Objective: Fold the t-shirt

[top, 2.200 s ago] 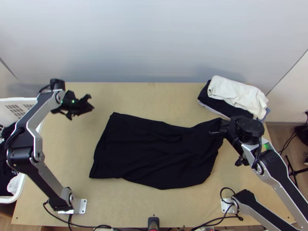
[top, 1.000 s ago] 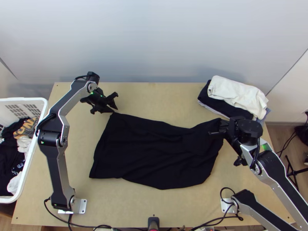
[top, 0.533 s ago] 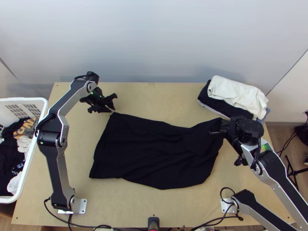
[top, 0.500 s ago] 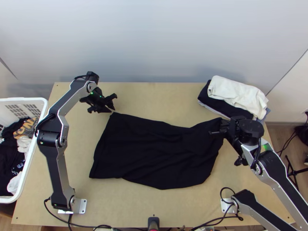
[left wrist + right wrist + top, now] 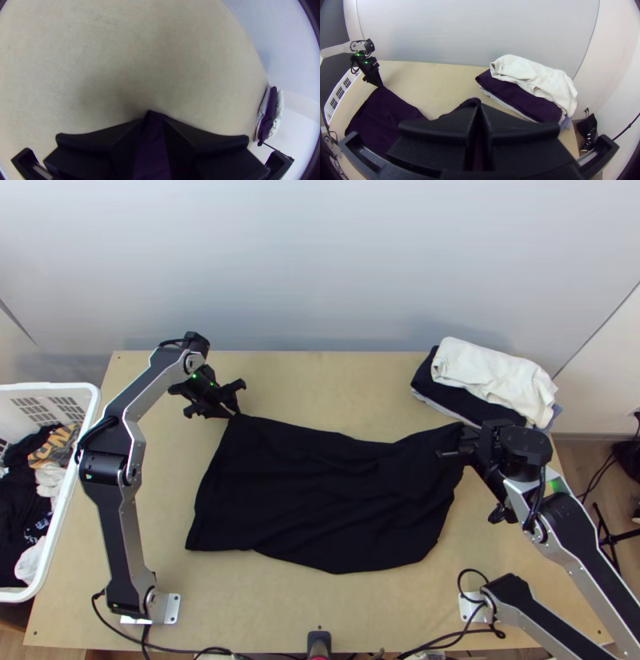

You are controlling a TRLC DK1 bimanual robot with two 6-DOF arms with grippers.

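Note:
The black t-shirt [image 5: 320,500] lies spread across the middle of the table, its surface wrinkled. At its far left corner is my left gripper [image 5: 236,411], shut on the cloth. In the left wrist view the left gripper [image 5: 154,121] has a narrow strip of the shirt [image 5: 151,156] between its fingers. At the far right corner, my right gripper [image 5: 465,438] is shut on the shirt. In the right wrist view the cloth [image 5: 474,101] pokes up at the tips of the right gripper [image 5: 479,106], and the rest of the shirt slopes away toward the left gripper [image 5: 381,86].
A pile of clothes with a white garment [image 5: 492,376] on top sits at the table's far right. At the left stands a white basket [image 5: 90,412] holding mixed clothes. Bare wood [image 5: 320,388] shows beyond the shirt, and cables [image 5: 192,650] run along the near edge.
The left gripper has come from the far left to the shirt's far left corner, and its spread fingers have drawn together on it. The right gripper and the shirt have hardly moved.

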